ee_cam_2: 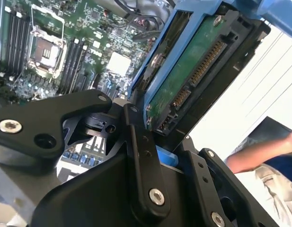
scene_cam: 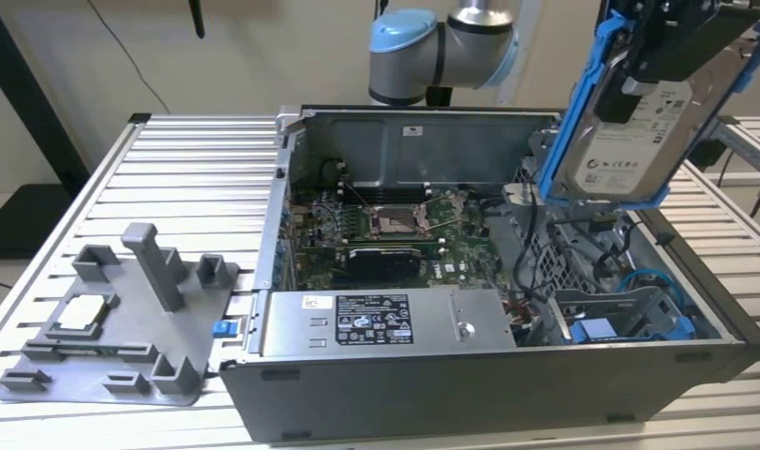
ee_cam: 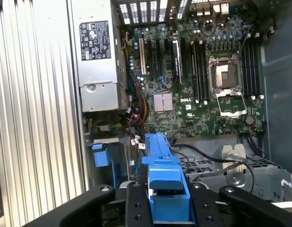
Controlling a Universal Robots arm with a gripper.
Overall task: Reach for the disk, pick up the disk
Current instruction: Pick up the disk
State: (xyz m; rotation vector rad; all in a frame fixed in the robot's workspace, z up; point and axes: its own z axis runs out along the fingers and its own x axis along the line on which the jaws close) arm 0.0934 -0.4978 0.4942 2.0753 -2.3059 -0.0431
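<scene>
Blue plastic frames the disk (scene_cam: pixel 648 112), which hangs in the air above the open computer case (scene_cam: pixel 480 281), over the case's corner toward the exterior view's right. The disk is tilted, its white label facing the exterior camera and its upper end caught in the tool (scene_cam: pixel 679 28), whose black fingers are clamped on the bracket and drive. Nothing of the disk touches the case; clear air shows between its lower edge and the drive bay beneath it.

In the second wrist view the disk (ee_cam_2: pixel 193 71) is seen end-on, its green circuit board and connector row showing, with the blue bracket along one side and a black finger (ee_cam_2: pixel 143 156) pressed against it. In the first wrist view the blue bracket (ee_cam: pixel 164 184) sits between the two black fingers of the tool (ee_cam: pixel 167 203), and below it lies the motherboard (ee_cam: pixel 202 71) with its empty processor socket (ee_cam: pixel 226 80). The silver power supply (ee_cam: pixel 98 61) with its printed label lies at the side of the case nearest the exterior camera.

The case rests on a ribbed metal counter (scene_cam: pixel 180 178). Beside the case, toward the exterior view's left, stands a grey plastic fixture (scene_cam: pixel 117 319) with upright posts, and a small square silver chip (scene_cam: pixel 82 314) sits in it. A person's arm (ee_cam_2: pixel 259 156) shows past the disk in the second wrist view.
</scene>
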